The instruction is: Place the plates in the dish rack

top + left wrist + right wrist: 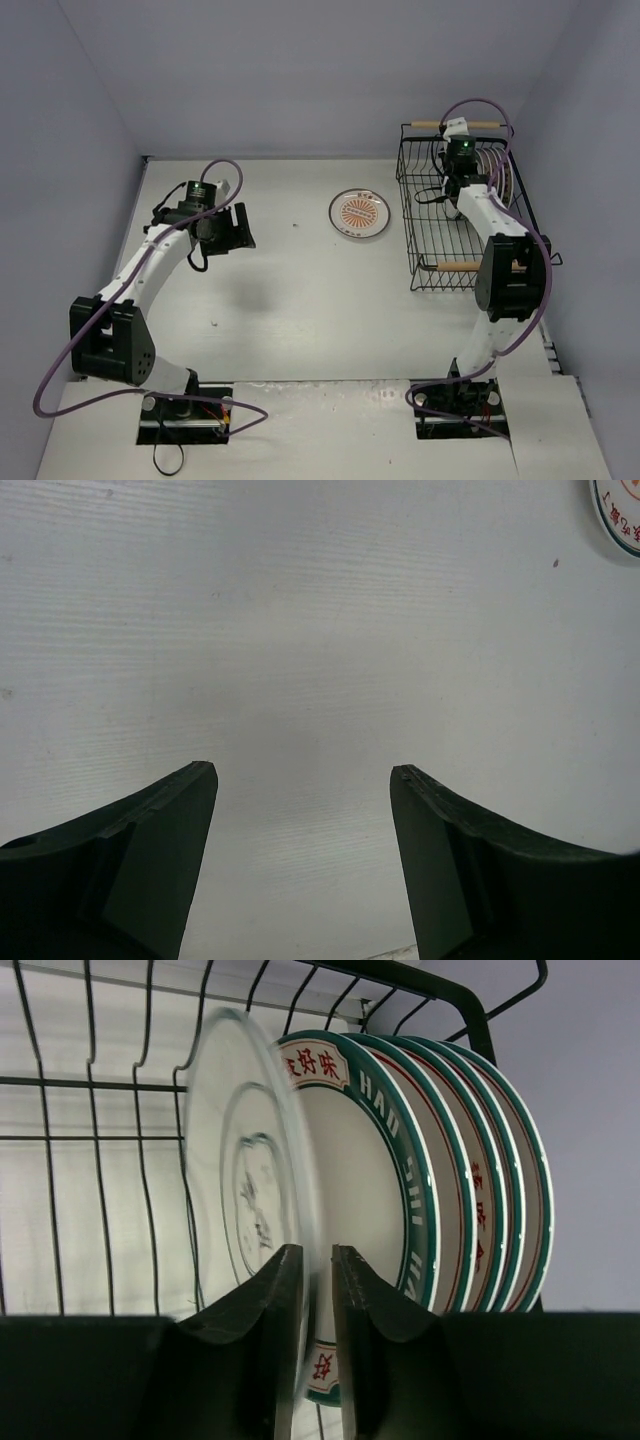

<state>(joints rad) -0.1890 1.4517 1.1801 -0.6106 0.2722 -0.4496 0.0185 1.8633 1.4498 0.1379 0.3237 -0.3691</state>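
The black wire dish rack [415, 205] stands at the far right, with several green-rimmed plates [497, 176] upright in its back end. My right gripper [461, 163] reaches down into the rack. In the right wrist view it [317, 1251] is shut on the rim of a white plate [240, 1160], held upright, back side showing, just left of the standing plates [470, 1160]. A plate with an orange sunburst centre [360, 213] lies flat on the table left of the rack. My left gripper [236, 228] hovers open and empty over the table [302, 770]; that plate's edge [620, 515] shows at top right.
The rack's wooden handles sit at its far end [470, 125] and near end [455, 266]. Rack wires [90, 1160] stand left of the held plate. Grey walls close in the white table [300, 290] on three sides.
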